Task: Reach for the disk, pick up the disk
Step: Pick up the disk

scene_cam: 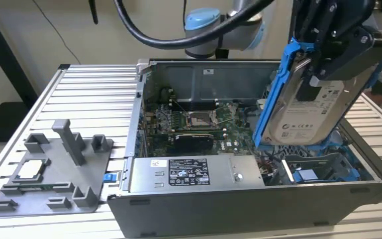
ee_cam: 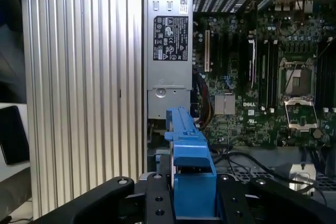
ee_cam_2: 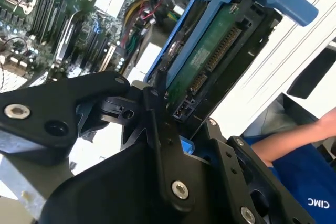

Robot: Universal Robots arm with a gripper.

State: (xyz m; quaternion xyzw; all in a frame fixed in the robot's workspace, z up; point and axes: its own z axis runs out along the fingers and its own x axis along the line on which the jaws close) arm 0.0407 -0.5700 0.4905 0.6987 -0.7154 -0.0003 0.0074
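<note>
Currently the claw [scene_cam: 340, 55], at the upper right of the exterior view, is clamped on the disk [scene_cam: 307, 117], which hangs tilted edge-up above the open computer case [scene_cam: 244, 209], its blue rails clear of the drive bay.

— Where does the computer case [scene_cam: 244, 209] stand?
— On the surface [scene_cam: 85, 94], toward the exterior view's right edge, lying with its side open upward.
— And inside it?
— The motherboard [scene_cam: 198, 122] lies on the case floor. The power supply [scene_cam: 187, 174] runs along the case's near wall, and a drive cage [scene_cam: 317, 172] sits in the near right corner.
— The disk [scene_cam: 314, 107]?
— Held by the claw [scene_cam: 340, 59], raised above the drive cage, tilted nearly upright.
— Anything by the left edge?
— A fixture tray [scene_cam: 51, 174] lies near the surface's near left corner, just beside the case, with a chip [scene_cam: 33, 170] resting in it.
</note>
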